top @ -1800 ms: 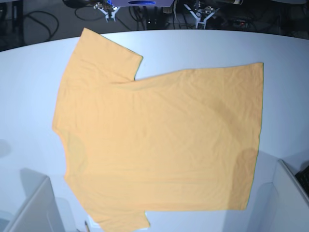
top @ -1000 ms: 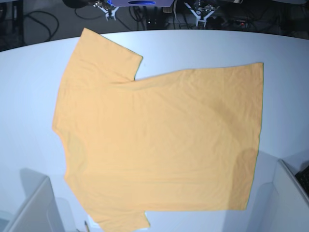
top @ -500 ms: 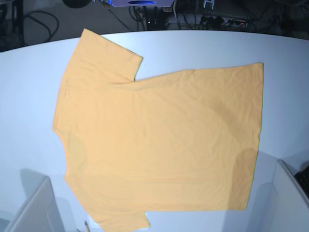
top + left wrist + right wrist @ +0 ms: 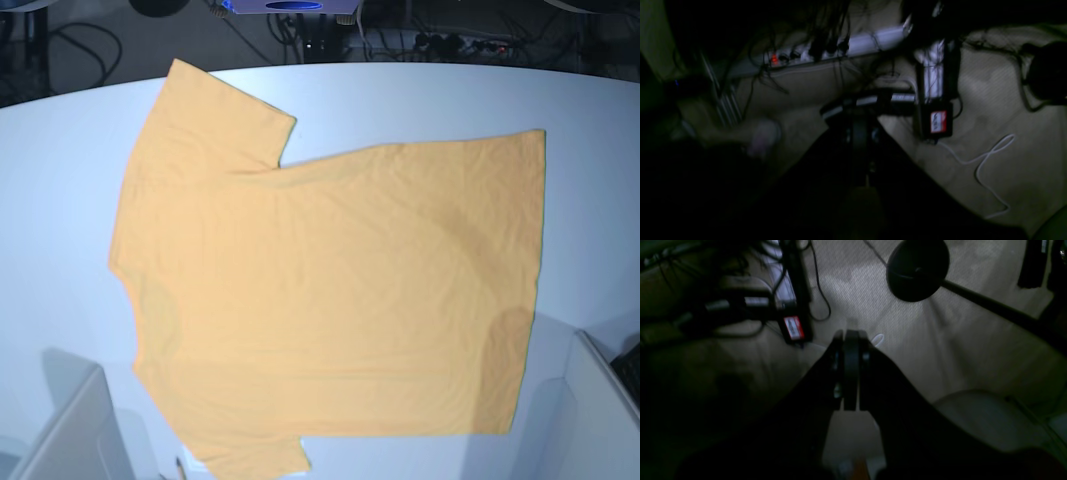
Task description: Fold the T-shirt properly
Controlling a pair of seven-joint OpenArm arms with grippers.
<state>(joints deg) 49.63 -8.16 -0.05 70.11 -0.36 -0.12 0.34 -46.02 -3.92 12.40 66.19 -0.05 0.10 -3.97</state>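
A smooth white tabletop [image 4: 420,95] spans the base view, with tangled black cables [image 4: 90,50] beyond its edge toward eleven o'clock. In the right wrist view, a round black disc-shaped base [image 4: 918,270] sits on grey textured flooring [image 4: 853,280] toward one o'clock; a dark rectangular box with a red-and-white label [image 4: 794,327] lies toward ten o'clock.

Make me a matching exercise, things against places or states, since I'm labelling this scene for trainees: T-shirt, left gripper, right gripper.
1. T-shirt
2. Left gripper
3. Right gripper

A. shut, with a round black base on the floor in its wrist view
B. spread out flat on the white table
C. shut, with a looped pale cable on the floor at the right of its wrist view

Pairs: 1-B, 2-C, 3-A
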